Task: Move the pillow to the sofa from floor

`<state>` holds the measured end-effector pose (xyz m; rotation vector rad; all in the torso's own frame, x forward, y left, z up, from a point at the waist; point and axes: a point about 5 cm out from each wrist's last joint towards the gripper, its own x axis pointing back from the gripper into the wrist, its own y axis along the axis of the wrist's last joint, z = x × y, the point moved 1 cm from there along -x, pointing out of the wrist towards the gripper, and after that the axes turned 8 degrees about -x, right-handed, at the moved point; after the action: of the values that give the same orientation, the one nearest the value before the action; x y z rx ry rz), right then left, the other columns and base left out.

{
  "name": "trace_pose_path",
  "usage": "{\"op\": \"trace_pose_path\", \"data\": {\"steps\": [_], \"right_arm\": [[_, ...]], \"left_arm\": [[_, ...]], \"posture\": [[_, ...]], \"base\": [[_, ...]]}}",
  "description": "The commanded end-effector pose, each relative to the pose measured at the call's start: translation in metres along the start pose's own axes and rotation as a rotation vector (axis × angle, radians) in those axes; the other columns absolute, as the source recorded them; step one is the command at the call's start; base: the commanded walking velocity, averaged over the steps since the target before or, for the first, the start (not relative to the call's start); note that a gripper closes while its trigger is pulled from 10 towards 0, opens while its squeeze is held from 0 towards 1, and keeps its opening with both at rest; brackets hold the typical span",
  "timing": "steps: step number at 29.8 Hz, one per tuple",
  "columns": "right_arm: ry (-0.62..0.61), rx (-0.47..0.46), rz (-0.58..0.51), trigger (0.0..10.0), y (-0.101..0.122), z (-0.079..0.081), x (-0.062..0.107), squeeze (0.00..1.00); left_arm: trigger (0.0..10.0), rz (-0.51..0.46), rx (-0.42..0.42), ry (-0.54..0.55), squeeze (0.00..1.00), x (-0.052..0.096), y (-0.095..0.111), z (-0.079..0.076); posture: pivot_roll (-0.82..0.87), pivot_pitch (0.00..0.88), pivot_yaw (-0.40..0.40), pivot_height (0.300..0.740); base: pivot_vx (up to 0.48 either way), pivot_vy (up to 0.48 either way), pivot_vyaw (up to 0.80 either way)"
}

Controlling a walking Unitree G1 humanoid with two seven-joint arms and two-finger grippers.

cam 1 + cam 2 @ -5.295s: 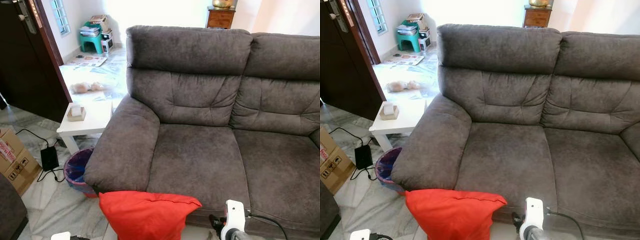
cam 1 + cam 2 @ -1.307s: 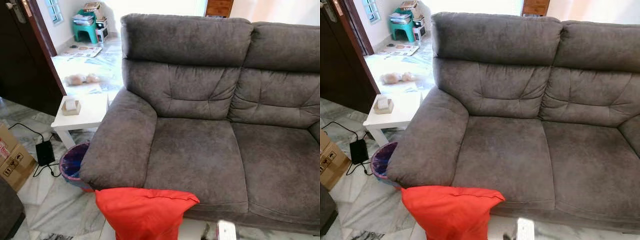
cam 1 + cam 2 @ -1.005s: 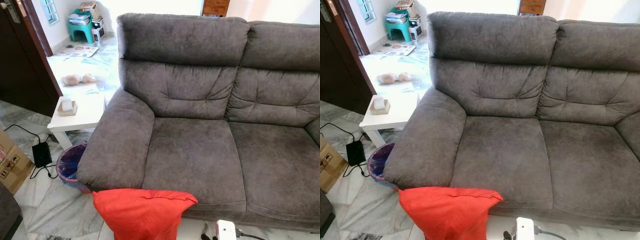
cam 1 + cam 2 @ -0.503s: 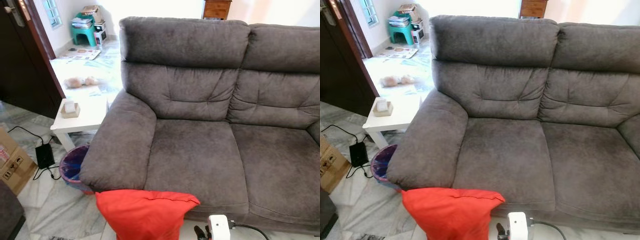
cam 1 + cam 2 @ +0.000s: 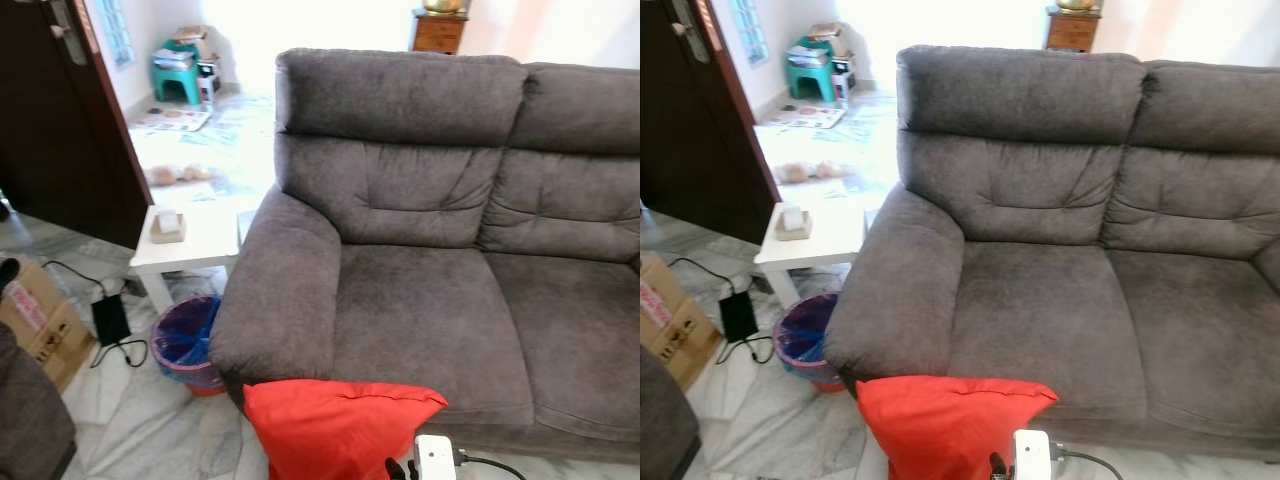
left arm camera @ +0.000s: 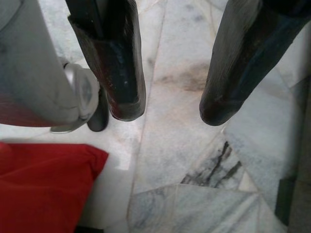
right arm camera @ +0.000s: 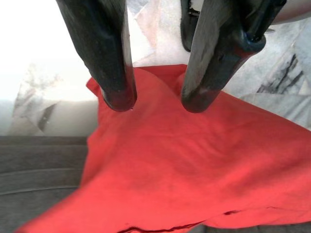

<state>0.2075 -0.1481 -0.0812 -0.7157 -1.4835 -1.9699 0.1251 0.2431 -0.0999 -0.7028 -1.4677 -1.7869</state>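
The right gripper [image 7: 151,99] hangs over the red pillow [image 5: 335,425], fingers apart and empty. The left gripper [image 6: 170,109], fingers also apart and empty, hangs over the marble floor [image 6: 184,160] just beside the pillow's edge. The pillow stands on the floor, leaning against the front of the grey sofa [image 5: 430,300] below its armrest. Beyond the armrest are a blue bin [image 5: 185,340], a white side table [image 5: 200,240] and a dark door [image 5: 60,120].

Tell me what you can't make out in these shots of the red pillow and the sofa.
- Pillow: lower part cut off by the head views' bottom edge.
- Right gripper: open above the pillow; contact unclear.
- Small box on the white table: too small to identify.
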Motion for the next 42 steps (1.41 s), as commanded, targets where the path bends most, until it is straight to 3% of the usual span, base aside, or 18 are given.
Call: {"op": "trace_pose_path", "data": {"steps": [1, 17, 29, 34, 39, 42], "right_arm": [[-0.015, -0.007, 0.003, 10.0, 0.001, -0.003, 0.0, 0.0], [-0.019, -0.027, 0.006, 10.0, 0.005, -0.004, -0.001, 0.0], [-0.042, -0.064, -0.008, 10.0, 0.008, -0.004, -0.002, 0.0], [-0.034, -0.05, -0.098, 10.0, 0.029, -0.006, -0.004, 0.0], [0.017, -0.015, -0.305, 10.0, 0.073, 0.002, -0.005, 0.0], [0.022, -0.017, -0.381, 10.0, 0.085, 0.001, -0.002, 0.0]], "left_arm": [[10.0, 0.018, -0.011, -0.018, 0.0, 0.001, -0.005, -0.003], [10.0, 0.019, -0.008, -0.018, 0.0, 0.001, -0.005, -0.001], [10.0, 0.001, -0.008, -0.028, 0.0, 0.001, -0.002, -0.001], [10.0, -0.039, 0.065, 0.009, 0.0, 0.002, 0.001, 0.001], [10.0, -0.11, 0.077, 0.019, 0.0, 0.002, 0.007, 0.002], [10.0, -0.131, 0.061, 0.018, 0.0, 0.003, 0.009, 0.001]], "posture": [[0.05, 0.051, 0.023, 0.74], [0.05, 0.062, 0.028, 0.74], [0.06, 0.086, 0.03, 0.74], [0.06, 0.095, 0.028, 0.74], [0.07, 0.102, 0.027, 0.74], [0.06, 0.103, 0.017, 0.74]], "base": [[0.0, 0.0, 0.0], [0.0, 0.472, 0.0], [0.0, 0.0, 0.0], [0.0, 0.0, 0.0], [0.0, 0.0, 0.0], [0.0, 0.0, 0.0]]}}
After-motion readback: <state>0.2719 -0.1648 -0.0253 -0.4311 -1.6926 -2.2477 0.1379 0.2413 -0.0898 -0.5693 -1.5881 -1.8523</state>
